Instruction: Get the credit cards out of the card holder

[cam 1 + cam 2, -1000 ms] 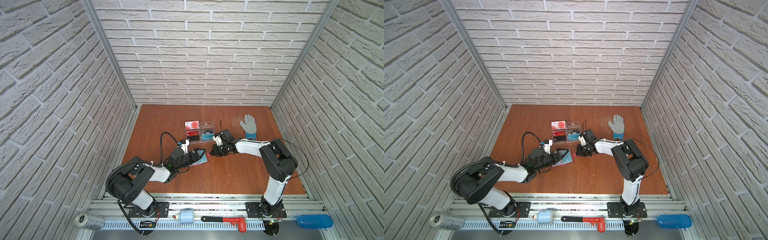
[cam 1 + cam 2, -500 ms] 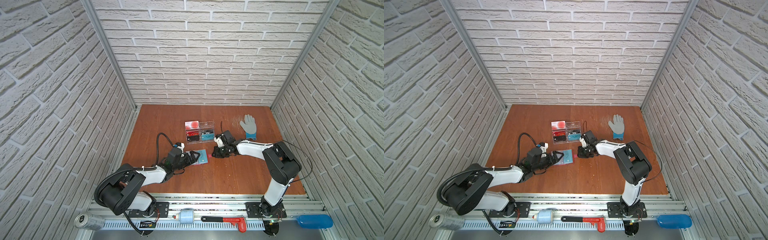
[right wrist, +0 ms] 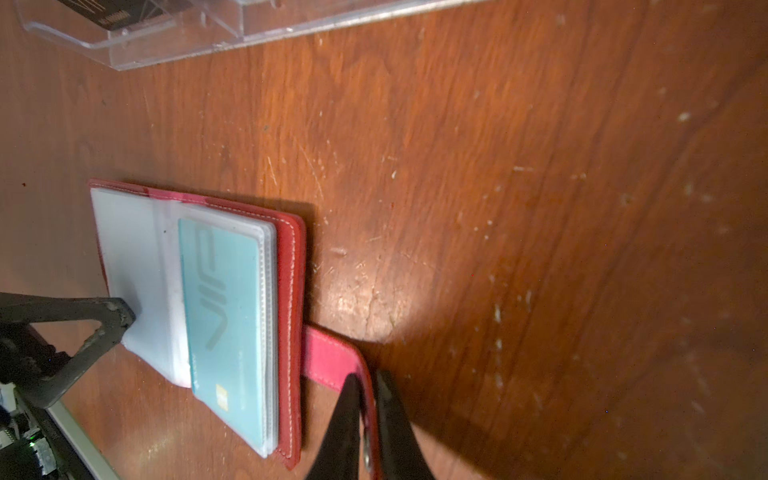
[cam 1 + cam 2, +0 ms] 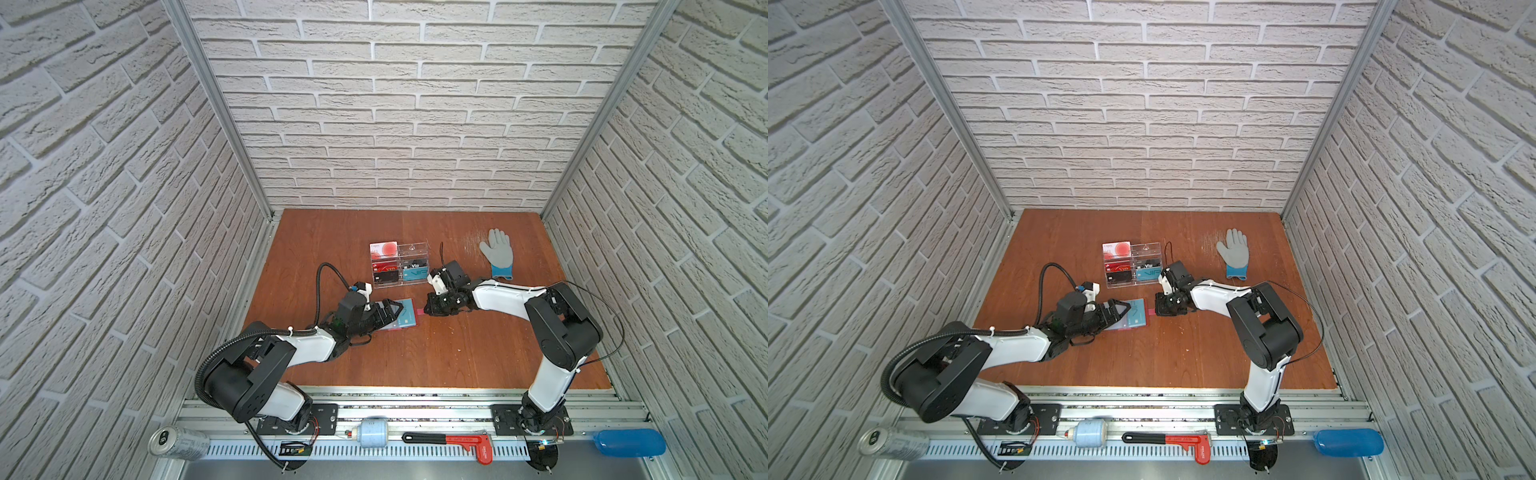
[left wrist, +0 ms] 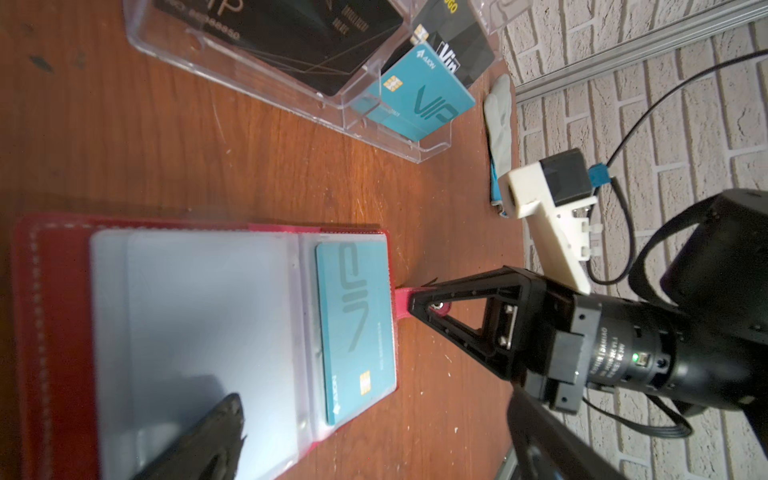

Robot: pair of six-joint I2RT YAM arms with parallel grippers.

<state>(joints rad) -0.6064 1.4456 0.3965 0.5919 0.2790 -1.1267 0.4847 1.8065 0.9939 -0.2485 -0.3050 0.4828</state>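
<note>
— Left claw first: how is it set?

— Spread wide, low over the table, at the left end of the card holder. In the right wrist view one of its fingertips seems to rest on the pale plastic sleeve page. I can't tell if the other one touches anything.

— And the card holder itself?

— It lies open and flat on the table between the two arms, a little left of the middle in both top views. The red cover is underneath and a stack of clear sleeves is on top.

— Is any credit card out?

— No. One teal credit card shows, lettered VIP and with a chip, and it sits inside the top sleeve on the right half. Whether the other sleeves carry cards, I can't tell.

— And the right claw?

— Pressed together, pinching the snap tab. That's the red strap sticking out from the card holder's right edge. The strap curves up off the wood and runs between the two fingers.

— Anything else around?

— A clear card stand with printed cards stands just behind the card holder, not touching it. Further right a grey glove lies flat towards the back, well apart from everything.
</note>
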